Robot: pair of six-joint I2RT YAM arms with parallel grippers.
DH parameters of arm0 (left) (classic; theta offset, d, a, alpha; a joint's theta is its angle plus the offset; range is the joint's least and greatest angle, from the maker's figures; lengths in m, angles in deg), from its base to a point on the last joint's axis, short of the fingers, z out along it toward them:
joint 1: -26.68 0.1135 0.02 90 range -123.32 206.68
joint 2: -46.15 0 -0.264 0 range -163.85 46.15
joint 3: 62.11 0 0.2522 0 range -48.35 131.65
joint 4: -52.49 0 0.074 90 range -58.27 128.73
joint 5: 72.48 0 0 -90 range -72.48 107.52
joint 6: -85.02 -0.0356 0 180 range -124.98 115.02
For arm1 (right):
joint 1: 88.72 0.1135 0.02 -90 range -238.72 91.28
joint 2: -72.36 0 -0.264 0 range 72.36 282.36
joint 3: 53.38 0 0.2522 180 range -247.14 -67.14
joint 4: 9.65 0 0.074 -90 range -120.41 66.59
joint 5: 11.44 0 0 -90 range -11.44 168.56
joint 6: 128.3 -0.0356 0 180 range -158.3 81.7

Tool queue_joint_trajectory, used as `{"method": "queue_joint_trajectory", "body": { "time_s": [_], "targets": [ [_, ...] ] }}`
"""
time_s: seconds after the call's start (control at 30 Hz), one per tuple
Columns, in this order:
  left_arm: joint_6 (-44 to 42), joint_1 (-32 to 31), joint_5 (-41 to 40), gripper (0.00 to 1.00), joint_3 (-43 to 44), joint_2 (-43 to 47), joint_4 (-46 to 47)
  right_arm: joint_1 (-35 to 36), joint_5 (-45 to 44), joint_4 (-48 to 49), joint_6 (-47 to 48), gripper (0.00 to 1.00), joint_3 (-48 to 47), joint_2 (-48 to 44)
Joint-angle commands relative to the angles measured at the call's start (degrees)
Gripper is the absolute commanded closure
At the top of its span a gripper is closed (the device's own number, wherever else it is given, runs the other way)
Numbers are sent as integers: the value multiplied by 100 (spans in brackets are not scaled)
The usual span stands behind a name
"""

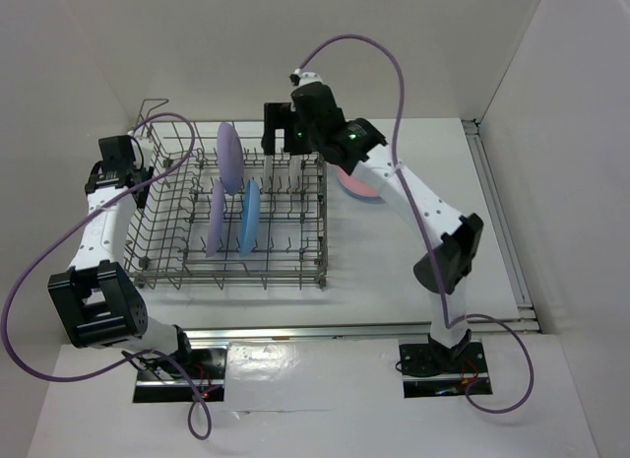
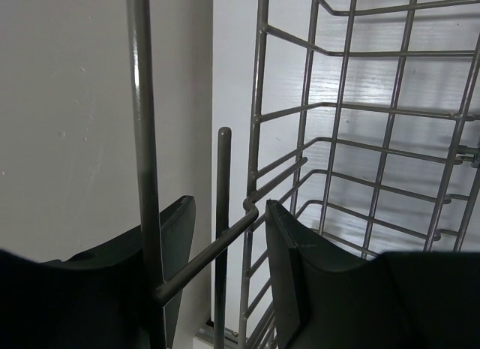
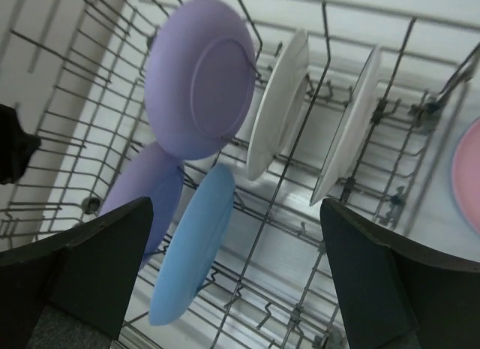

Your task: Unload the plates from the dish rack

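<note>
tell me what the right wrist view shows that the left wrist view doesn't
Only right wrist: two lavender plates, a blue plate and two white plates standing in the dish rack, a pink plate outside it, and the open right gripper. Only left wrist: how the left gripper straddles a wire at the rack's edge. Both: the rack's grey wires.

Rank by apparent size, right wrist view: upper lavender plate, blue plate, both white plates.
upper lavender plate, face-on
blue plate, tilted
left white plate and right white plate: look alike, unranked
</note>
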Motion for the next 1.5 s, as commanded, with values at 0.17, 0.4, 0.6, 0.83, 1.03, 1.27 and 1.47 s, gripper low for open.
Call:
{"method": "queue_joint_trajectory", "body": {
  "time_s": [0.17, 0.4, 0.6, 0.83, 1.03, 1.27, 1.47],
  "targets": [
    [223, 5, 626, 44, -21, -30, 137, 546, 882, -710, -453, 1, -144, 748],
    [170, 5, 627, 44, -205, 76, 251, 714, 1039, -378, -646, 4, 620, 485],
    [170, 5, 627, 44, -257, 128, 251, 766, 1250, -542, -717, 20, 806, 827],
    [170, 5, 627, 44, -258, 128, 304, 766, 1426, -235, -717, 49, 525, 942],
    [170, 5, 627, 44, -205, 128, 304, 766, 1629, -596, -717, 49, -72, 1583],
    [170, 5, 627, 44, -205, 128, 304, 766, 1682, -657, -717, 77, -125, 1636],
    [170, 5, 627, 44, -205, 128, 304, 714, 1682, -1123, -717, 14, -635, 1759]
  ]
}}
